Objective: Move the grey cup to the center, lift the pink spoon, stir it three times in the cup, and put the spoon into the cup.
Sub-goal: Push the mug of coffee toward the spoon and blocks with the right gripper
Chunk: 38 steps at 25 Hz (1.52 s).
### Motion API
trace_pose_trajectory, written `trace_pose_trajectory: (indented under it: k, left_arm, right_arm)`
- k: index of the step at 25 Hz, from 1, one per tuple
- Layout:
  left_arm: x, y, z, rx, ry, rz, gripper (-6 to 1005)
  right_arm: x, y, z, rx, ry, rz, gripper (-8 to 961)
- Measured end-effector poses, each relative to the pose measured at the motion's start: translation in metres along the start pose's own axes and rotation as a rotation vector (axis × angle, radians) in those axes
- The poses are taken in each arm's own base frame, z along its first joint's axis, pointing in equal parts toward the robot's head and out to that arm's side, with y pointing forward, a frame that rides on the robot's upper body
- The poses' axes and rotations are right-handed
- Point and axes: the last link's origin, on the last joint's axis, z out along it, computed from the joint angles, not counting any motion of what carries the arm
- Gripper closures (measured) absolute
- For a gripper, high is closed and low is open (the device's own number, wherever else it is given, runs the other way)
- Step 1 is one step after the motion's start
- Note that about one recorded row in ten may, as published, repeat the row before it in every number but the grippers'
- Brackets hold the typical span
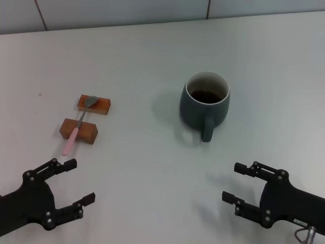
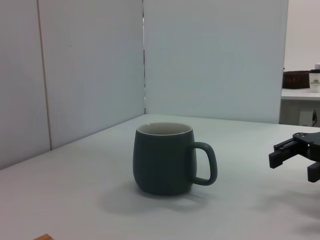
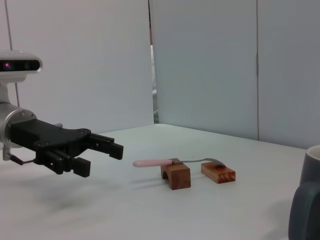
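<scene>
White desk (image 1: 152, 193): we are hovering both end effectors, left (image 1: 80, 182) and right (image 1: 234, 182), open and empty, cup (image 1: 204, 104) sitting right of center, spoon (image 1: 80, 122) lying across two blocks (image 1: 78, 130).

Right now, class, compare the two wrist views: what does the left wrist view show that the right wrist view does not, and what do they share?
Only the left wrist view shows the whole grey cup with its loop handle, and the right tool, open, beyond it. Only the right wrist view shows the pink spoon resting across two wooden blocks, plus the left tool, open, hovering near them. Both share the white table, the pale wall panels behind, and the cup, though the right wrist view catches only its edge.
</scene>
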Motion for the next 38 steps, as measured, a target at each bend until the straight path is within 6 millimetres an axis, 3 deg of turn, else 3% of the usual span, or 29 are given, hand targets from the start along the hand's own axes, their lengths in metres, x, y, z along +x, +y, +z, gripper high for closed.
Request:
trace_pose_trajectory:
  k: [13, 29, 32, 38]
  left_arm:
    - [0.0001, 0.0005, 0.0007, -0.002, 0.003, -0.001, 172]
    - [0.0017, -0.0009, 0.0022, -0.002, 0.008, 0.003, 174]
    - [0.0018, -0.0012, 0.0021, -0.001, 0.009, 0.003, 175]
    - [0.0019, -0.0013, 0.0021, 0.000, 0.009, 0.003, 176]
  right_arm:
    - [0.0005, 0.0007, -0.0008, 0.001, 0.001, 0.002, 269]
    - [-0.0022, -0.0026, 0.0015, 0.055, -0.034, 0.015, 415]
    - [-0.0030, -0.0034, 0.0028, 0.053, -0.036, 0.012, 645]
    - [-0.0050, -0.0042, 0.0050, 0.048, -0.045, -0.001, 778]
